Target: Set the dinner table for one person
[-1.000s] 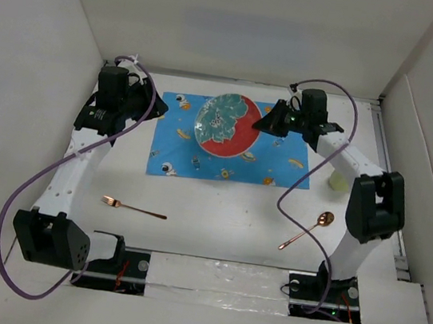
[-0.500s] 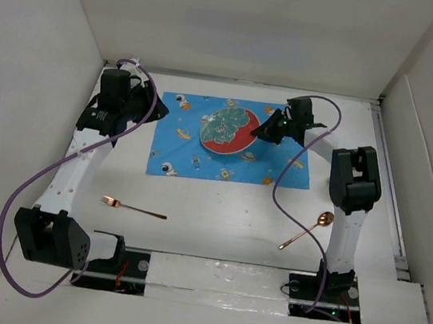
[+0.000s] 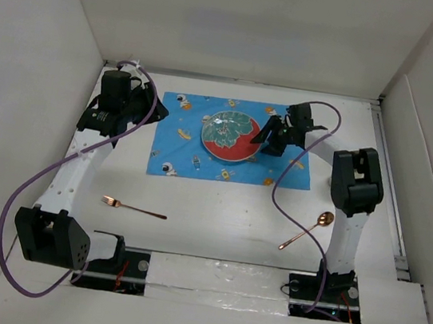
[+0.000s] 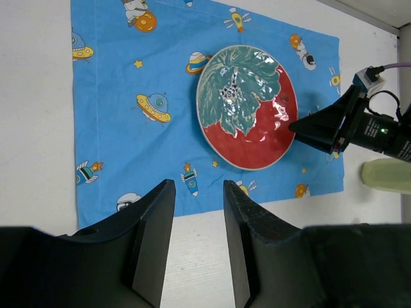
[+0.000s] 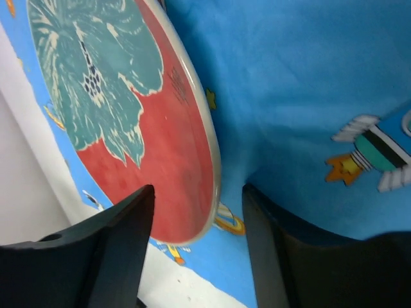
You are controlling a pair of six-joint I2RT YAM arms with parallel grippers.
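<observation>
A round plate (image 3: 227, 137) with a red and teal leaf pattern lies on the blue space-print placemat (image 3: 178, 145), which is spread on the white dinner table (image 3: 218, 210). My right gripper (image 3: 267, 141) is open at the plate's right rim. In the right wrist view the plate (image 5: 128, 115) has its rim between the spread jaws of that gripper (image 5: 198, 192), touching neither. My left gripper (image 3: 162, 108) hovers open over the placemat's left end; its fingers (image 4: 154, 237) hold nothing. A copper fork (image 3: 133, 208) and a copper spoon (image 3: 308, 230) lie near the front.
A pale yellow-green cup (image 4: 385, 174) stands just beyond the placemat's right edge; the right arm hides it in the top view. White walls close in the table at the left, back and right. Purple cables loop from both arms.
The right gripper brought the tilted plate down flat onto the placemat and opened its jaws, letting it go. The left arm has not moved.
</observation>
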